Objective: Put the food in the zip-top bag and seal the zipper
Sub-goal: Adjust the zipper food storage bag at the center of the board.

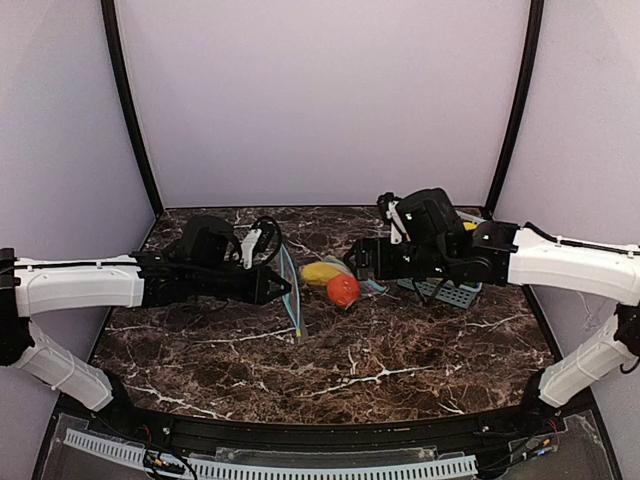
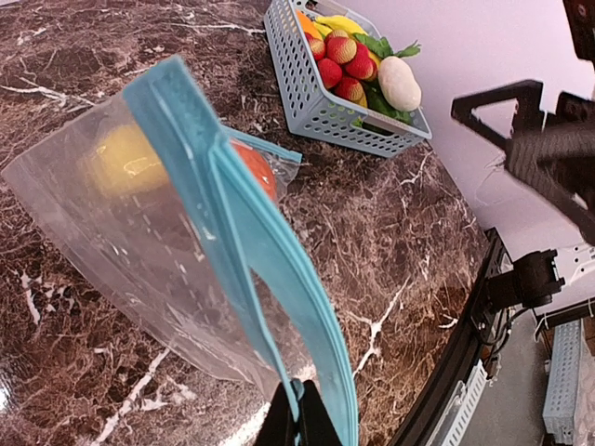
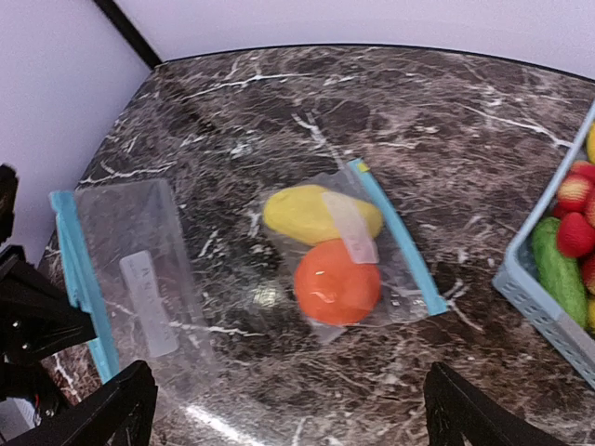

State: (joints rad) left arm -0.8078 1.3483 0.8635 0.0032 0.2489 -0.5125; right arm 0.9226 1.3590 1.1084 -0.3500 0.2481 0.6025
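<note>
Yellow oblong plastic fruit, orange-red plastic ball: centre frame, ahead of spread right gripper.
Left gripper, farther, pinches clear blue-zippered bag.

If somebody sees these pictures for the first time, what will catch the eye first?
First, the clear zip-top bag with its blue zipper, held upright by the left pincer, left of centre. Next, the yellow oblong and the orange-red ball, both in a second bag lying flat at the centre. Then the pale blue basket of toy fruit on the right side.
</note>
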